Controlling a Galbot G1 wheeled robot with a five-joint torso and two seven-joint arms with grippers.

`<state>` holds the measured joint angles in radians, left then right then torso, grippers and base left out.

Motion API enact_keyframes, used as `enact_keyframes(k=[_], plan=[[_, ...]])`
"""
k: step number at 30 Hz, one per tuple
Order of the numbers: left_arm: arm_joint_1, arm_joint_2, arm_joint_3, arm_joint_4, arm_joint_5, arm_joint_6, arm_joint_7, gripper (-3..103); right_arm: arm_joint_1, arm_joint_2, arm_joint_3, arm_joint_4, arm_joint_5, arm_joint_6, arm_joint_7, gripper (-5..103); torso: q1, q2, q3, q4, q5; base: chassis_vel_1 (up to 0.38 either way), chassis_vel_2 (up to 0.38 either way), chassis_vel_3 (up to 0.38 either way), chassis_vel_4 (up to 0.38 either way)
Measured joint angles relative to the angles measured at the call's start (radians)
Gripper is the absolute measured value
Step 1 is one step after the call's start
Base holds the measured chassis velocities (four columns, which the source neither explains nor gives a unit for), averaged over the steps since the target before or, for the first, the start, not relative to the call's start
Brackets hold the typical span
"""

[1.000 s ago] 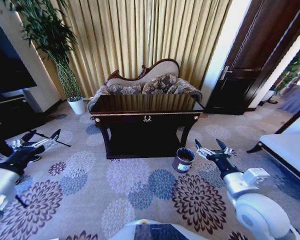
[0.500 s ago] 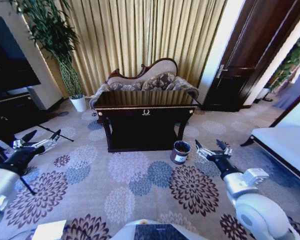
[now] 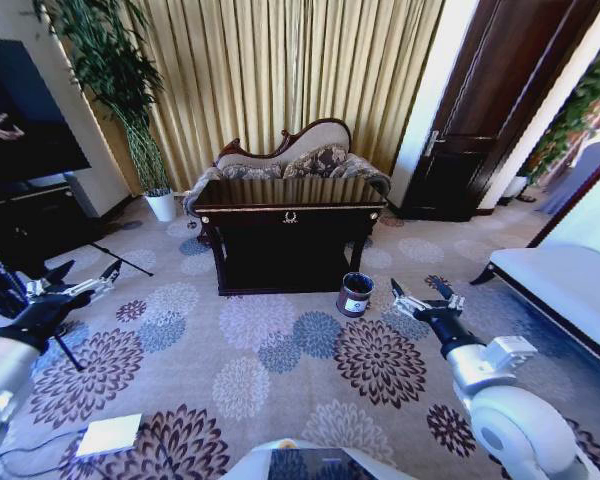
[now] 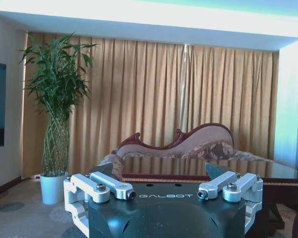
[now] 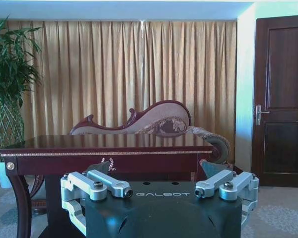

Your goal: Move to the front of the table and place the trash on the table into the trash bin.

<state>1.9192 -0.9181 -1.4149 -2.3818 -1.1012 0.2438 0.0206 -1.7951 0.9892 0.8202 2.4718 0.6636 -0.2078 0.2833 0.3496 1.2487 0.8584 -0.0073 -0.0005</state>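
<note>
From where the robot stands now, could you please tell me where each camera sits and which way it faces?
Head view: high up, looking forward and down at the table and bin; the left gripper and right gripper show, both open.
Left wrist view: low, facing the curtain; its own fingers show.
Right wrist view: low, facing the table's front; own fingers show.
Shared: table, sofa, curtain.

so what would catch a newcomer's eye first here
The dark table stands mid-room before gold curtains, a curved sofa behind it. The bin sits on the flowered carpet by the table's right front leg. Both pincers, left and right, hang open over the carpet.
</note>
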Motion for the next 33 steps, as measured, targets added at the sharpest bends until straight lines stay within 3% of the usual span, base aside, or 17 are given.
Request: enact_keyframes(k=[9,33], plan=[[0.001,-0.005,0.02,0.007,0.008,-0.051,-0.012,100,-0.002,0.001,0.001,-0.001,-0.001,0.0,0.0,100,0.0,0.0,0.0,0.0,0.0004,0.0,0.0,0.0,0.0],[-0.005,-0.009,0.035,0.008,0.038,-0.053,-0.026,100,-0.004,0.0,0.009,0.007,-0.016,0.001,0.002,100,0.0,0.0,0.0,-0.0001,0.0005,0.0,0.0,0.0,0.0]])
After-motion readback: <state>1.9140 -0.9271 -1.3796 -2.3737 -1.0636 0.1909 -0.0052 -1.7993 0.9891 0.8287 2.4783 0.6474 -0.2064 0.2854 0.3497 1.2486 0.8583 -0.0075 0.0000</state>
